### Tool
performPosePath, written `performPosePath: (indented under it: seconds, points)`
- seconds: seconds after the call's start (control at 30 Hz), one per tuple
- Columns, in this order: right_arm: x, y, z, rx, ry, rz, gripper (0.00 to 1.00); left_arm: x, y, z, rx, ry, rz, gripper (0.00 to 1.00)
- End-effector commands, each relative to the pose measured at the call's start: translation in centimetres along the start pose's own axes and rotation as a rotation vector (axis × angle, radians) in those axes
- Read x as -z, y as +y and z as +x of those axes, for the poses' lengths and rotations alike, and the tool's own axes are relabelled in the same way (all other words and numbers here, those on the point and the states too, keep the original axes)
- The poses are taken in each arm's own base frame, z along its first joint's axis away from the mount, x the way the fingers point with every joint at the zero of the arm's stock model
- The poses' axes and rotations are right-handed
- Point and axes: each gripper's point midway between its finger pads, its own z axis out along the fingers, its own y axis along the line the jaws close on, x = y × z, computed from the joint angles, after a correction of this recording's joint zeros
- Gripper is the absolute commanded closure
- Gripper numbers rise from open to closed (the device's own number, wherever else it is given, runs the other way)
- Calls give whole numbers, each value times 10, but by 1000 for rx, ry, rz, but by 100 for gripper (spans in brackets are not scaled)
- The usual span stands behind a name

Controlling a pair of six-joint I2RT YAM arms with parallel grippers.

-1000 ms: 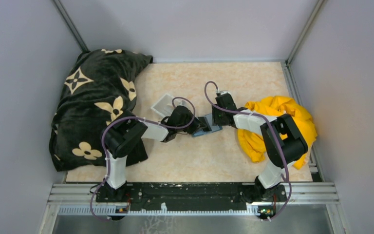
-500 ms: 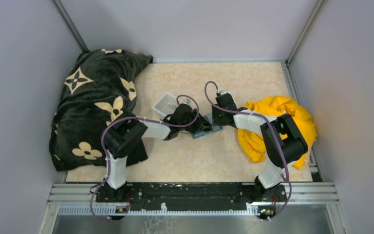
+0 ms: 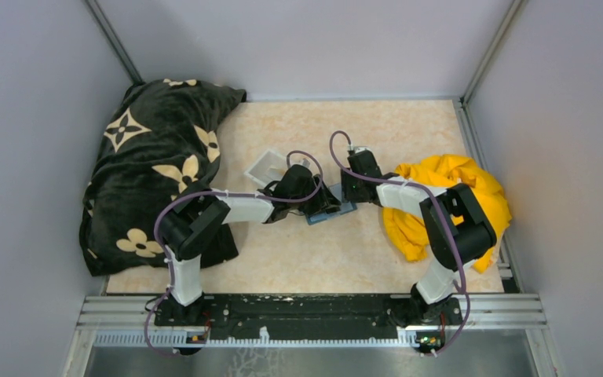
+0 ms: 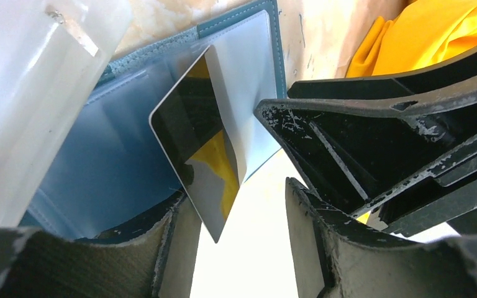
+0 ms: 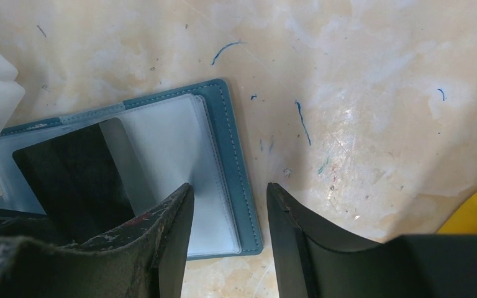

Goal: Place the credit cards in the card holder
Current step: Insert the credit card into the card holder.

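walled marble table (image 3: 298,259), blanket (image 3: 157,157) at 9 o'clock, yellow cloth (image 3: 440,177) at 3, free tabletop toward 6
card holder (image 5: 223,155) spread flat at centre, dark card (image 4: 205,143) partly sleeved; right gripper (image 5: 227,242) straddles its stitched edge, left gripper (image 4: 236,248) flanks the card's corner, both with jaws apart.

The place is a robotics lab test cell. Plain grey walls (image 3: 39,118) on aluminium posts (image 3: 115,41) box in a marble-patterned worktop (image 3: 298,259). A cabled left arm (image 3: 196,224) and right arm (image 3: 455,224) are bolted to a black rail (image 3: 306,308) along its near edge.
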Motion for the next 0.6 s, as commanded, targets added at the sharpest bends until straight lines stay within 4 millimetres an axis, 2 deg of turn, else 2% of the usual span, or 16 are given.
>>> performPosePath:
  seconds: [0.0, 0.3, 0.57]
  points:
    - [-7, -11, 22, 8, 77, 40, 53, 11, 68, 30, -52, 98, -248, 41]
    - [-9, -9, 23, 8, 83, 30, 53, 15, 67, 25, -70, 88, -269, 35]
    - [-9, -9, 24, 8, 86, 29, 53, 21, 69, 20, -95, 76, -296, 33]
